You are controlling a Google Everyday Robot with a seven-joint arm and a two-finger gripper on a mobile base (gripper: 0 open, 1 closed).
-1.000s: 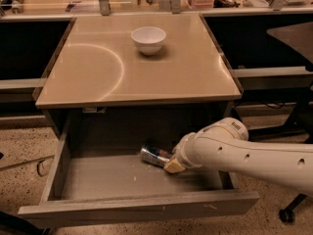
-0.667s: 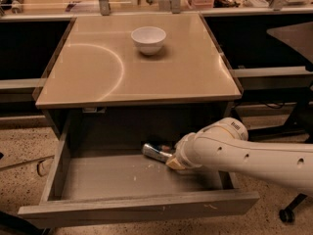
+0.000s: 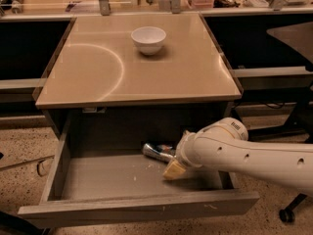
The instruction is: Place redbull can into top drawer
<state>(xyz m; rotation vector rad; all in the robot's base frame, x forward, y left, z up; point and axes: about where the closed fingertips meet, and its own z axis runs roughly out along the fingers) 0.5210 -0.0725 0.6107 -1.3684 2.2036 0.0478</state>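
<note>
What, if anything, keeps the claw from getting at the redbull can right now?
Probably nothing, so likely yes. The claw is down inside the open top drawer, right beside the redbull can, which lies on the drawer floor, with nothing visible between them.

Single camera, high front, angled down: tabletop (image 3: 146, 77), open top drawer (image 3: 107, 177); hand (image 3: 174, 168) inside it, right.

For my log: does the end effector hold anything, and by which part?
It holds nothing. The end effector is inside the drawer, at the right end of the can, with its jaws open.
</note>
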